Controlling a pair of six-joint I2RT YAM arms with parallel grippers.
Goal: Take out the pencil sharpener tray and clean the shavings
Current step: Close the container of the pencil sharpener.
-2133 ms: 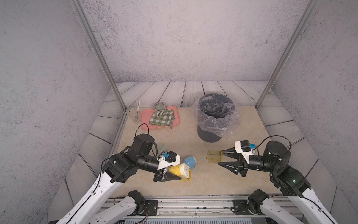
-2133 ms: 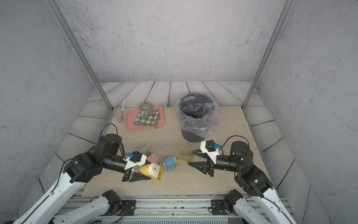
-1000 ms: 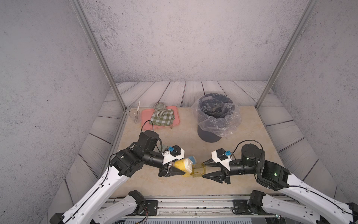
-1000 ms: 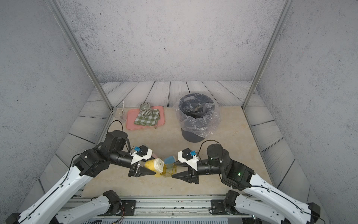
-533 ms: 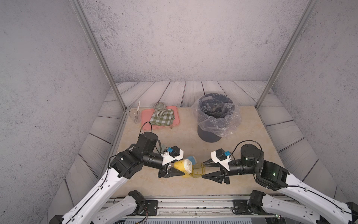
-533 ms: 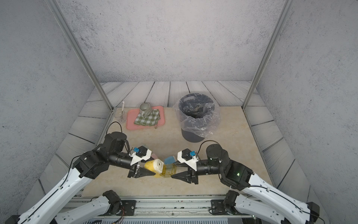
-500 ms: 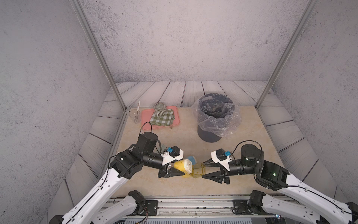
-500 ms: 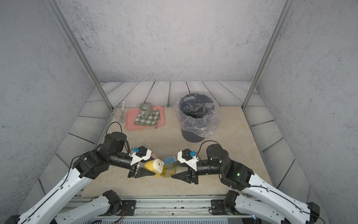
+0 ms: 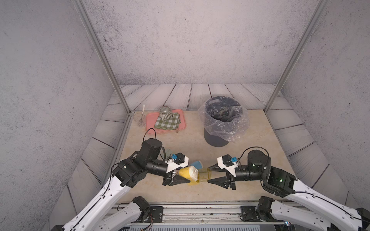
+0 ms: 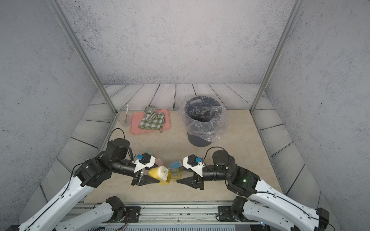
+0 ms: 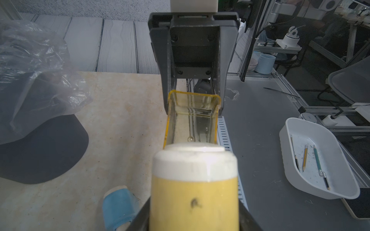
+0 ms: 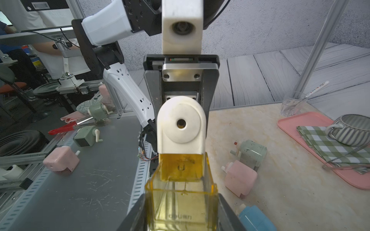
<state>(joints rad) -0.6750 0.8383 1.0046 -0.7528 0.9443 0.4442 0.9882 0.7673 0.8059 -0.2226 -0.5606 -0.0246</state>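
Now, w/ L gripper (image 9: pixel 186 174) clamped tight on sharpener (image 12: pixel 181 124) and R gripper (image 9: pixel 208 174) part-closed on tray (image 12: pixel 181 200), half in its slot at 6 o'clock on table (image 9: pixel 260 160), any skew btwn the two could jam tray or twist it loose.

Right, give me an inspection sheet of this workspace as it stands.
Surface: beige tabletop, lightly speckled.
Job's things: yellow sharpener; clear tray with its end at the sharpener's slot, no shavings seen in it; lined bin upright behind.
Clutter: blue sharpener, pink sharpener, green sharpener; pink tray with cloth and mug; glass.
Grippers: left gripper shut on the yellow sharpener; right gripper shut on the tray.
Cables: left cable and right cable loop over the wrists; no snag seen.
Surroundings: grey walls, metal posts; tub of pencils off the table.
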